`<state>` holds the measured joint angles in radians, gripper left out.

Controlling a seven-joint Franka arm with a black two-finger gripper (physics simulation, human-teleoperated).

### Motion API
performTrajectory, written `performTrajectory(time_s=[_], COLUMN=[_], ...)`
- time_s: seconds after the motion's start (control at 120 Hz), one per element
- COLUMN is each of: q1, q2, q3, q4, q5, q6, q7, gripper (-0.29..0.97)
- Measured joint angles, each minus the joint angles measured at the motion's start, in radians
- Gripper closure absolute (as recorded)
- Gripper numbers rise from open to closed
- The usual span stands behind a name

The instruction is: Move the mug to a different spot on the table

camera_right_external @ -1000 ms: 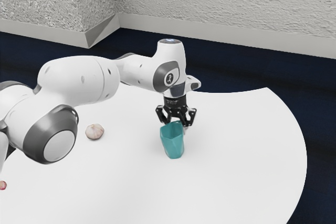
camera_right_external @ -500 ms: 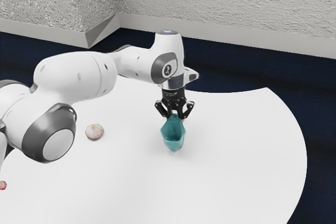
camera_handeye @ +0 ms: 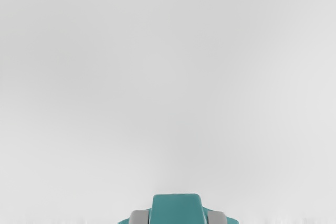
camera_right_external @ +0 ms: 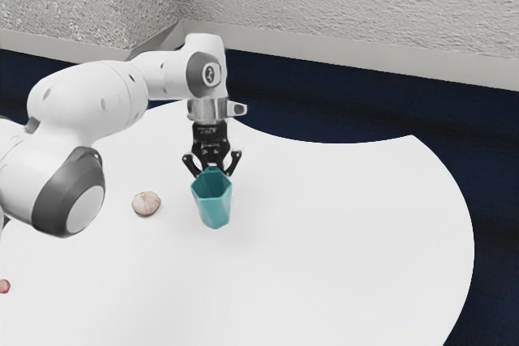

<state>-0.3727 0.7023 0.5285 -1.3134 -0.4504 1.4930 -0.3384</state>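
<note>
- One pale, garlic-like bulb (camera_right_external: pixel 147 202) sits well apart from the hand, off toward the exterior view's left.
- Centre stage: the black gripper (camera_right_external: pixel 211 166) points straight down, jaws pinched narrow on the rim of the teal mug (camera_right_external: pixel 212 202), which hangs upright directly under the hand; grey pads (camera_handeye: pixel 139 217) flank it in the wrist view.
- Base touching the table (camera_right_external: pixel 365 224) or just off it? Can't tell.
- Looks like the carry: hold the wrist level, travel low and slow, steer clear of the bulb, set the base flat before letting go.
</note>
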Motion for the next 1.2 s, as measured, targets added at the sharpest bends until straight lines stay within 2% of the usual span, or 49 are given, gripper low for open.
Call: performTrajectory(time_s=[0.192, 0.325, 0.45, 0.667, 0.875, 1.058, 1.2], q1=[-0.002, -0.004, -0.007, -0.009, -0.007, -0.008, -0.008], q2=[-0.094, -0.141, -0.167, -0.169, -0.168, -0.168, -0.181], q3=[-0.003, -0.005, -0.017, -0.023, -0.03, -0.031, -0.03], q4=[-0.182, -0.309, -0.396, -0.461, -0.508, -0.514, -0.506], q5=[-0.008, -0.005, 0.003, 0.013, 0.015, 0.001, -0.004], q6=[-0.063, -0.058, 0.022, 0.192, 0.274, 0.301, 0.324], q7=[0.064, 0.102, 0.142, 0.21, 0.255, 0.287, 0.307], gripper=[0.75, 0.75, 0.75, 0.74, 0.77, 0.37, 0.19])
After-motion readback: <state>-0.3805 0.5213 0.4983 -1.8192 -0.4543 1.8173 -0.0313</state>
